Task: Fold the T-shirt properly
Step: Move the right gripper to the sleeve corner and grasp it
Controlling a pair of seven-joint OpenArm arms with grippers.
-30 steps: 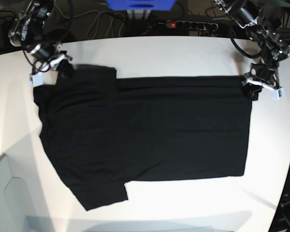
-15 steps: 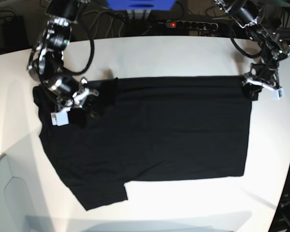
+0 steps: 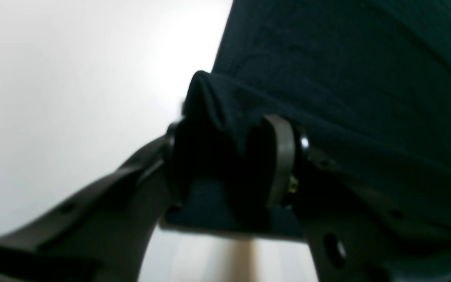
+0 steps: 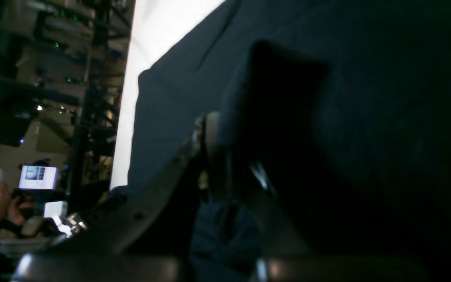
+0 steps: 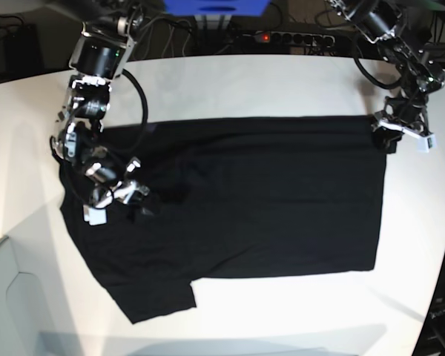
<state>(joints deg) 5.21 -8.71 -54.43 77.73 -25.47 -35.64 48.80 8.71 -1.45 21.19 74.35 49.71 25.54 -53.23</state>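
The black T-shirt (image 5: 267,200) lies spread on the white table (image 5: 245,81), its lower sleeve sticking out toward the front left. My left gripper (image 5: 389,137) sits at the shirt's far right corner. In the left wrist view it (image 3: 227,156) is part open around a bunched fold of the T-shirt (image 3: 347,58). My right gripper (image 5: 130,199) hovers over the shirt's left part, shut on the upper sleeve, which is folded in over the body. In the right wrist view dark T-shirt fabric (image 4: 366,98) drapes over the right gripper (image 4: 225,156) and hides its fingertips.
A power strip (image 5: 293,37), cables and a blue box (image 5: 215,6) lie behind the table's far edge. A grey panel (image 5: 15,304) stands at the front left corner. The table's edge curves close to the shirt's right side.
My right gripper has travelled from the far left corner toward the front and centre, carrying the sleeve over the shirt's body. The left arm has stayed put.
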